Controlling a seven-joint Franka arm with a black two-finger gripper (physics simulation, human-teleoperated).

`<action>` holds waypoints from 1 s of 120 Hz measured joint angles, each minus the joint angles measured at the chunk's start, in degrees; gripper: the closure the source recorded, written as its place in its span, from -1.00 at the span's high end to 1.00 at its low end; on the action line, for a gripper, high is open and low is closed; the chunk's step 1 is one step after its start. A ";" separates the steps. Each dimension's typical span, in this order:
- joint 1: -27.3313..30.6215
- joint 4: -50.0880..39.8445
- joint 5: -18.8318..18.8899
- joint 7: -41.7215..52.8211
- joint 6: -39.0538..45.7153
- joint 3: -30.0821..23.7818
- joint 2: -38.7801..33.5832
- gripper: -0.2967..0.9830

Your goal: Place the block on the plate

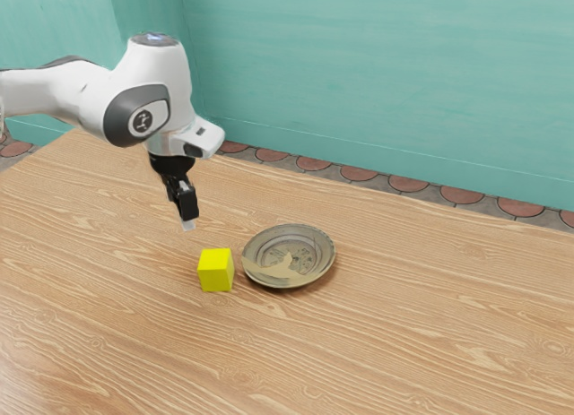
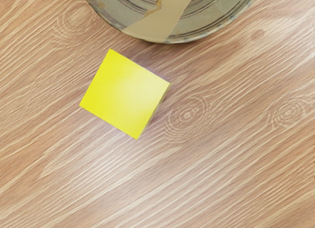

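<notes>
1. Gripper: I see it above the table, apart from the block. I cannot tell whether it stands wide or narrow.
2. Yellow block: resting on the table, not on the plate; just beside the rim, on the exterior view's left. My wrist view shows a strip of wood between them.
3. Plate: round, grey-brown, lying face up, with a paler tan patch.

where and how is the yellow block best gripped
I'd come from straight above and grip the yellow block by the two opposite side faces that don't front the plate: it is a cube flat on the table, with the plate close to one face. It looks askew in the wrist view, so squaring up may help.
</notes>
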 joint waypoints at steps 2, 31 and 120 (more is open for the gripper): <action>-0.10 -0.36 -0.01 0.89 0.56 -0.17 -0.01 0.54; -1.41 1.32 -1.81 12.85 5.26 -1.11 5.63 0.54; 22.18 7.97 -1.67 37.91 9.35 -18.80 20.98 0.54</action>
